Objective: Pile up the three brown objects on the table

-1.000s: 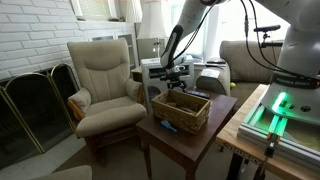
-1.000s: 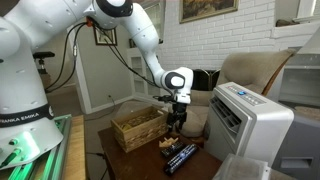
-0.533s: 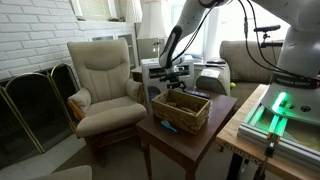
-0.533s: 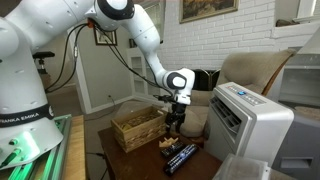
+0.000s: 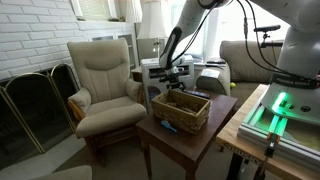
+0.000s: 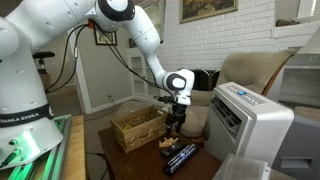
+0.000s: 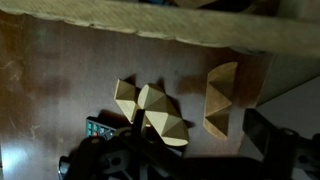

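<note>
In the wrist view three pale brown faceted wooden blocks lie on the dark reddish-brown table [image 7: 60,80]. One block [image 7: 124,96] sits at the left. A second, larger-looking block [image 7: 166,117] overlaps it and seems to rest on it. The third block [image 7: 222,97] lies apart to the right. My gripper [image 7: 198,135] is open above them, its right finger dark beside the third block, with the second and third blocks between the fingers. In both exterior views the gripper [image 6: 176,122] [image 5: 172,72] hangs low over the table's far end, beyond the basket.
A wicker basket [image 5: 181,108] [image 6: 138,127] stands on the table. A black remote [image 6: 180,157] [image 7: 100,128] lies next to the blocks. A beige armchair [image 5: 105,80] and a white appliance [image 6: 250,125] flank the table. A pale bench with green lights [image 5: 280,110] stands close by.
</note>
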`<control>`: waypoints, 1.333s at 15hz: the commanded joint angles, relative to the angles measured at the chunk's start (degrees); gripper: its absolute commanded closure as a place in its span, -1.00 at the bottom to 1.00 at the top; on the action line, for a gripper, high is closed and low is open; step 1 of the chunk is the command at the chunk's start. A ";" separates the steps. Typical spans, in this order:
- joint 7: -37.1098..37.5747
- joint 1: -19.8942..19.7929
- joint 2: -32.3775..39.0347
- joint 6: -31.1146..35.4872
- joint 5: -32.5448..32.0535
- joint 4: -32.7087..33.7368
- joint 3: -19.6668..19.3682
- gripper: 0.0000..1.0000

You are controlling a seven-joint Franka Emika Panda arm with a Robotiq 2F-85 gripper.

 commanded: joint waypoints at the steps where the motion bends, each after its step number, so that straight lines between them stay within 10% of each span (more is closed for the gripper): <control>1: -1.48 -0.39 -0.06 0.62 -0.59 -0.01 0.48 -1.00; 19: -17.78 -1.37 3.25 11.08 1.13 -0.65 3.20 -1.00; 20: -18.08 -1.44 3.34 11.11 1.21 -0.70 3.28 -0.50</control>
